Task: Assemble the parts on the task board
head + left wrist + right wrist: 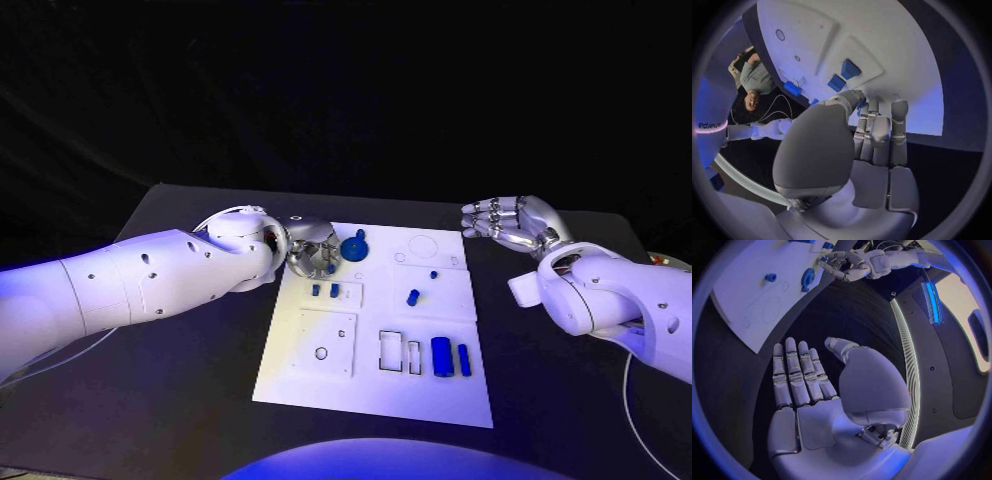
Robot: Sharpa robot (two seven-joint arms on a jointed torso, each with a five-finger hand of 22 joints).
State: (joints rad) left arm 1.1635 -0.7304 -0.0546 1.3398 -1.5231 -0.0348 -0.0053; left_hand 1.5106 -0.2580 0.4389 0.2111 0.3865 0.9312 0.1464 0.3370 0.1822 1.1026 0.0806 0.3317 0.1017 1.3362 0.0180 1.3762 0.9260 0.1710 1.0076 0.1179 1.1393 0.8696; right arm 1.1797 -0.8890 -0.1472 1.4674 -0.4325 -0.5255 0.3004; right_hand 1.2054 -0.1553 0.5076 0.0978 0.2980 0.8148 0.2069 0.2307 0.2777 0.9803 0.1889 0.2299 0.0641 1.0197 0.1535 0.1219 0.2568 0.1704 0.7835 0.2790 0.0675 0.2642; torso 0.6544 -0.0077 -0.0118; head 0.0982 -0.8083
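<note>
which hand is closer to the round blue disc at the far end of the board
Left. The left hand sits right beside the disc, fingers at the board's edge; the right hand hovers off the board's far right corner.

left hand (pixel 309 250) fingers (pixel 320 262) hide any grip.

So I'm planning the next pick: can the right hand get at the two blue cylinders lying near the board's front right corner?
Probably yes. The right hand is open, holds nothing, and hovers beside the task board's far right edge. The two blue cylinders lie uncovered on that same side, and the left hand is busy across the board.
</note>
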